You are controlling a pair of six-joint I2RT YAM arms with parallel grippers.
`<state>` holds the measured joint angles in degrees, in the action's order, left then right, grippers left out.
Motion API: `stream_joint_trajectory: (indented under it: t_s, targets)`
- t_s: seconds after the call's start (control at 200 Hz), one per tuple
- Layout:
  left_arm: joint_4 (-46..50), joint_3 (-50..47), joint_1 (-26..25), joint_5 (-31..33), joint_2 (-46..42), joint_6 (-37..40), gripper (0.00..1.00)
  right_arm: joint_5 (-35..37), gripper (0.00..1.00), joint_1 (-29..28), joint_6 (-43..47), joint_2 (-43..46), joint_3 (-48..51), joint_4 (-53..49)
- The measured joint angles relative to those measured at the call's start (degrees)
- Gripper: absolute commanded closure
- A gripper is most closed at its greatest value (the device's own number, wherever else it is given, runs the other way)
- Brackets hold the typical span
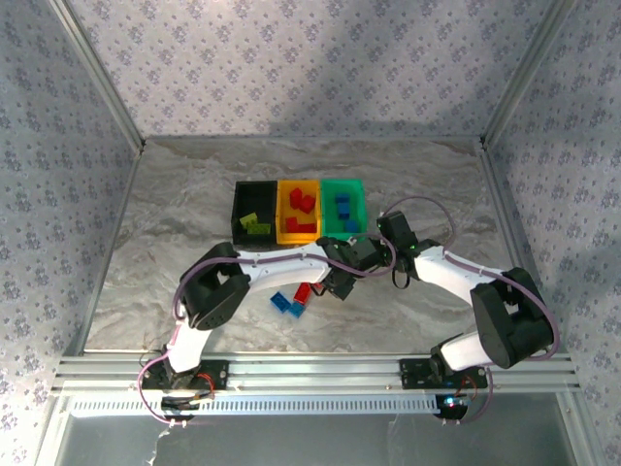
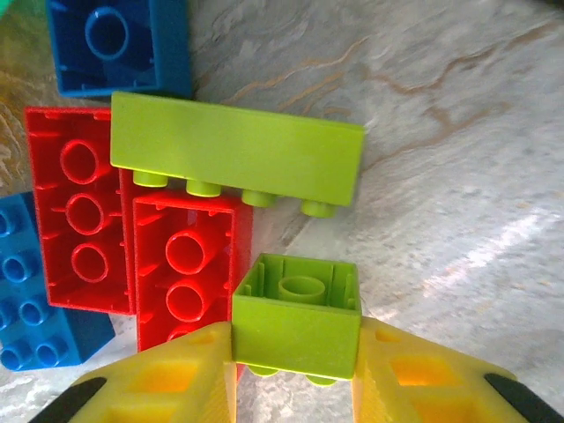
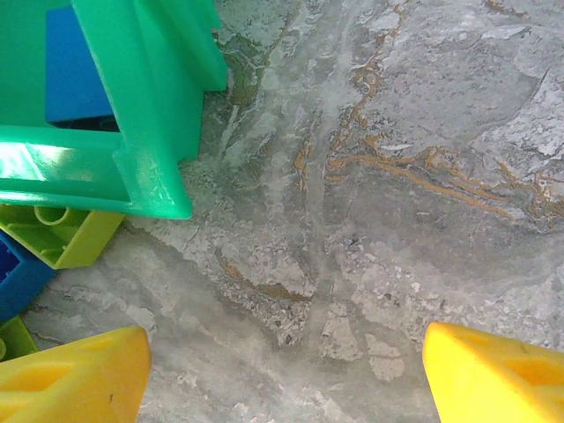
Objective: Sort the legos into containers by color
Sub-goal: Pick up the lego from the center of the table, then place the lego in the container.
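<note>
My left gripper [image 2: 295, 366] is shut on a small lime green lego [image 2: 297, 319], studs down, just above the table. Beyond it lie a long lime green lego [image 2: 236, 152], two red legos [image 2: 79, 220], [image 2: 188, 269] and blue legos [image 2: 119, 44], [image 2: 31, 295]. From above, the left gripper [image 1: 340, 282] sits beside loose red [image 1: 302, 292] and blue legos [image 1: 284, 304]. The black bin [image 1: 254, 216], yellow-orange bin [image 1: 298, 212] and green bin [image 1: 343, 206] stand in a row. My right gripper [image 3: 282, 374] is open over bare table beside the green bin [image 3: 132, 106], near a lime green lego [image 3: 57, 233].
The two arms come close together in front of the bins [image 1: 374, 254]. Metal frame posts and patterned walls enclose the marble-patterned table [image 1: 175, 214]. Open table lies to the left and right of the bins.
</note>
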<state>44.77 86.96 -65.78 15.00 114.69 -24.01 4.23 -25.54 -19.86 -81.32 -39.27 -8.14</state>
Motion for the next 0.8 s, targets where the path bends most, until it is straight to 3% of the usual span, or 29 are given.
stream_joint_trajectory:
  t_s: [0.245, 0.475, 0.8]
  targets:
    - [-2.9, -1.9, 2.7, 0.1, -10.8, 1.5, 0.68, -2.0, 0.17, -1.0, 0.0, 0.0, -0.2, 1.1]
    - [-2.7, -6.1, 14.1, 3.3, -19.4, 3.0, 0.69, -2.3, 0.17, -1.0, 0.0, 0.0, -0.3, 1.1]
    - [-4.2, -8.4, 27.8, 8.2, -19.8, 4.0, 0.71, -2.6, 0.17, -1.1, 0.0, -0.7, -0.4, 1.3]
